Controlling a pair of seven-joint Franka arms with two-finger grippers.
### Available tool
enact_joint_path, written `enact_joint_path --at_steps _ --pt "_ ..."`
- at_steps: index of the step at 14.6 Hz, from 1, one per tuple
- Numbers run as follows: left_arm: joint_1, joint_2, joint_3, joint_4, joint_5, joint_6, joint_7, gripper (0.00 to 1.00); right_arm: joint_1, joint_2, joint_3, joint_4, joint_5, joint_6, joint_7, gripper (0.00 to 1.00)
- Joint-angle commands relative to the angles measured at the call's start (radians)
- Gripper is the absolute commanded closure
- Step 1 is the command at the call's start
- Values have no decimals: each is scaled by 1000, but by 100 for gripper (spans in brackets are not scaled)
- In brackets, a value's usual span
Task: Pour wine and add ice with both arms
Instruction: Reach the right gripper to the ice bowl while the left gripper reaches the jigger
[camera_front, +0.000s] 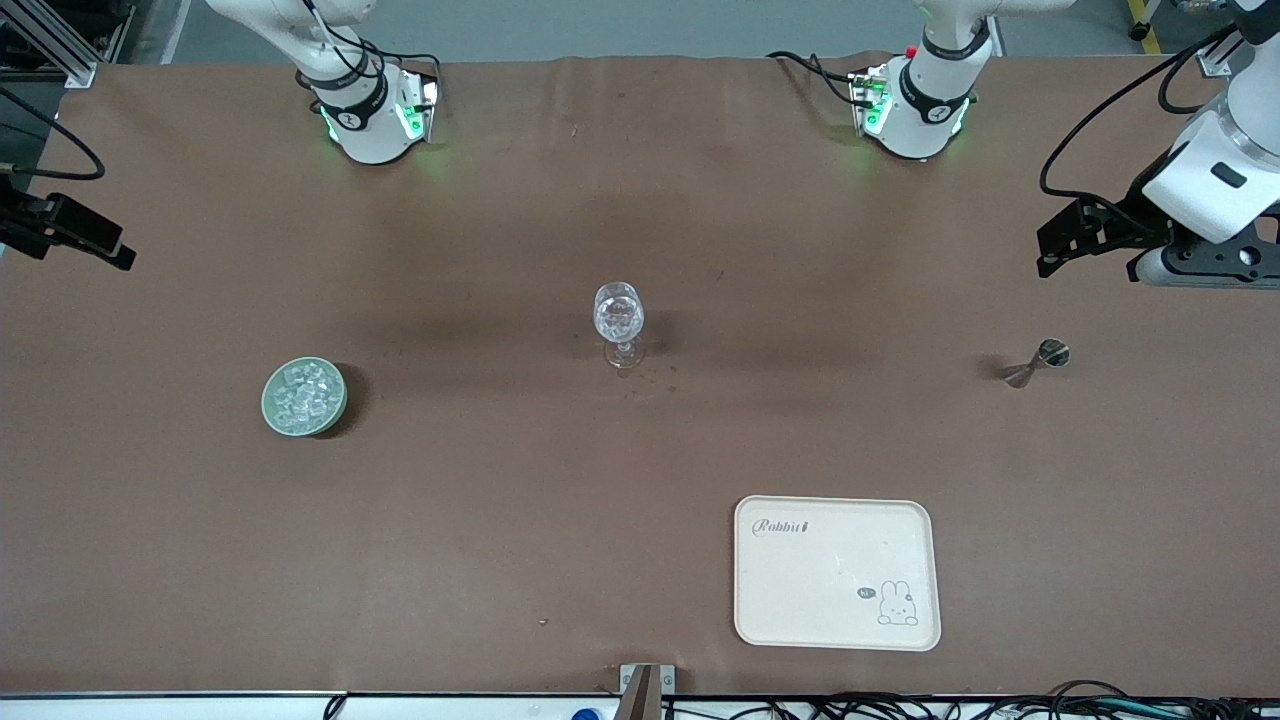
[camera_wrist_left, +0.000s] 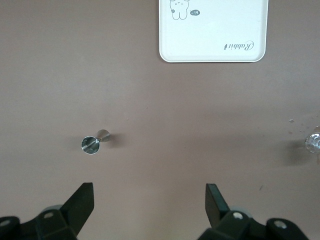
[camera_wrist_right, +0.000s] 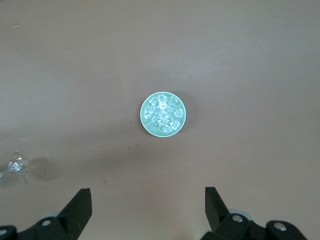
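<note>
A clear stemmed glass (camera_front: 619, 322) stands upright at the middle of the table, and its bowl looks full of glassy pieces. It also shows at the edge of the left wrist view (camera_wrist_left: 314, 143) and the right wrist view (camera_wrist_right: 17, 165). A green bowl (camera_front: 304, 397) heaped with ice (camera_wrist_right: 162, 113) sits toward the right arm's end. A small metal jigger (camera_front: 1039, 362) (camera_wrist_left: 92, 143) stands upright toward the left arm's end. My left gripper (camera_front: 1062, 246) (camera_wrist_left: 150, 199) hangs open and empty over the table by the jigger. My right gripper (camera_front: 88, 238) (camera_wrist_right: 148, 201) hangs open and empty over the table's edge by the bowl.
A cream tray (camera_front: 836, 572) (camera_wrist_left: 212, 50) with a rabbit drawing lies nearer the front camera than the glass, toward the left arm's end. The two green-lit arm bases (camera_front: 372, 115) (camera_front: 913, 105) stand along the table's edge farthest from the camera.
</note>
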Motion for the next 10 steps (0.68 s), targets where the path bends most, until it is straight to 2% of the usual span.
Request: enact_joint_path --at_steps 1,7,9,10 --pt "1 0 -4 14 7 -8 -11 2 6 -6 -10 -3 17 3 -9 0" --pt "6 21 22 25 7 -24 -19 1 9 -6 -10 -9 14 6 -7 0" --pt "4 33 97 28 -39 -42 -62 0 9 -6 -10 -38 10 36 -9 0" --pt "3 49 144 31 -107 -42 -139 0 8 -6 -10 -75 10 70 -9 0"
